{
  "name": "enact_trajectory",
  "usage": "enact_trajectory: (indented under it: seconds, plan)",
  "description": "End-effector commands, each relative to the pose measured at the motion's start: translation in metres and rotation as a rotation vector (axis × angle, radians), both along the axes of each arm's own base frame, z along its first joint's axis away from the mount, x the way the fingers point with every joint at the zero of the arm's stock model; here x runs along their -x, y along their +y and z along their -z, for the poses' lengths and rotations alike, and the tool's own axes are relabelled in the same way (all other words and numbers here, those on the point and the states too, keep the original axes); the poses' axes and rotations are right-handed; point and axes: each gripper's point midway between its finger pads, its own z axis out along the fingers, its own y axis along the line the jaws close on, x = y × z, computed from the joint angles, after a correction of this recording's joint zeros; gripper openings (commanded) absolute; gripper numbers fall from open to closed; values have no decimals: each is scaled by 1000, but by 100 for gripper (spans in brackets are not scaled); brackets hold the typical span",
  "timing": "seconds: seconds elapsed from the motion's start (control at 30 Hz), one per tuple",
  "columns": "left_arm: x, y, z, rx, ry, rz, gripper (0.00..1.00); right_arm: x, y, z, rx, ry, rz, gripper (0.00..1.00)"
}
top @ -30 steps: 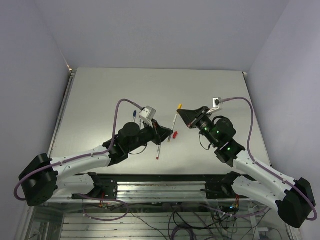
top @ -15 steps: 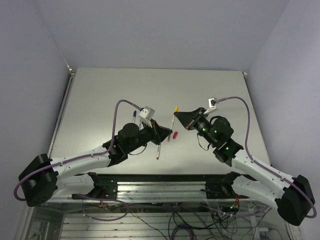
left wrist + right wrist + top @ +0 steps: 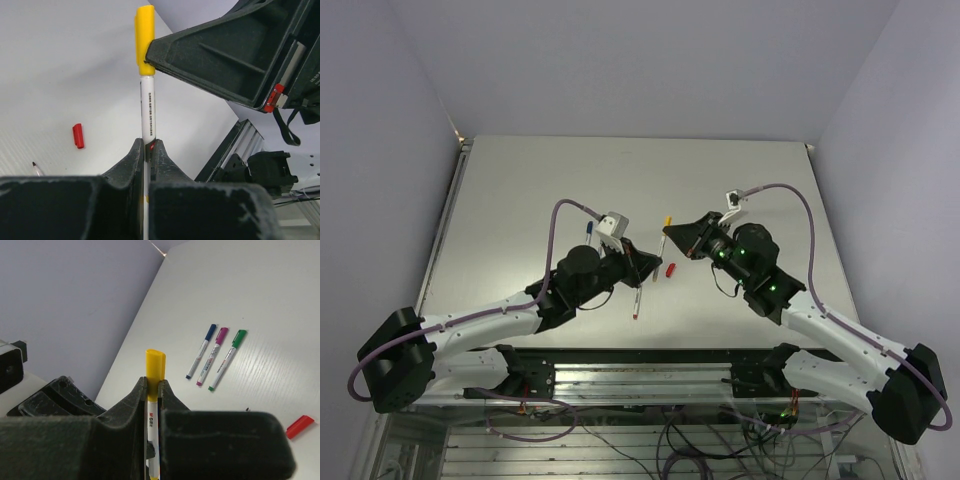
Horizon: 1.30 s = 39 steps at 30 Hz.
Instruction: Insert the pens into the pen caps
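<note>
A white pen (image 3: 147, 110) with a yellow cap (image 3: 144, 30) on its tip is held between both grippers above the table. My left gripper (image 3: 146, 145) is shut on the pen's barrel. My right gripper (image 3: 154, 382) is shut on the yellow cap (image 3: 155, 362). In the top view the two grippers (image 3: 650, 268) (image 3: 668, 232) meet at mid-table, with the pen (image 3: 660, 250) between them. A loose red cap (image 3: 670, 269) lies just below them. An uncapped pen (image 3: 636, 300) lies near the left arm.
Three capped pens, blue (image 3: 201, 357), magenta (image 3: 212, 356) and green (image 3: 227, 359), lie side by side on the table beyond the left arm. The red cap also shows in the left wrist view (image 3: 77, 136) and the right wrist view (image 3: 300, 426).
My right gripper has moved left and nearer the left gripper with the yellow cap. The capped end of the pen has swung left with it. The left arm has barely moved.
</note>
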Motion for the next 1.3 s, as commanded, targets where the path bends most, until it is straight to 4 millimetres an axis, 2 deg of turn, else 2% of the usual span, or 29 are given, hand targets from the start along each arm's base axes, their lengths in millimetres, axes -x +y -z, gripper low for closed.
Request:
enact_trajectory:
  seconds: [0.0, 0.27, 0.6, 0.83, 0.97, 1.1, 1.2, 1.27]
  plan:
    - [-15, -3, -54, 89, -114, -45, 7, 14, 4, 32, 131, 92, -66, 0]
    - [-32, 3, -75, 154, -137, -83, 7, 25, 10, 55, 226, 132, -128, 0]
    - [-64, 26, -108, 238, -190, -166, 7, 49, 22, 91, 296, 217, -178, 0]
    - [-70, 25, -115, 252, -198, -160, 7, 59, 29, 113, 348, 263, -193, 0]
    - [-71, 28, -108, 220, -185, -166, 7, 52, 27, 105, 338, 231, -154, 0]
    - [-75, 38, -85, 111, -146, -218, 7, 38, 17, 90, 346, 193, -62, 0]
    - [-81, 48, -51, -44, -70, -268, 7, 28, 6, 81, 360, 173, 15, 0]
    - [-85, 57, -26, -147, -7, -313, 7, 22, -5, 77, 373, 171, 88, 8]
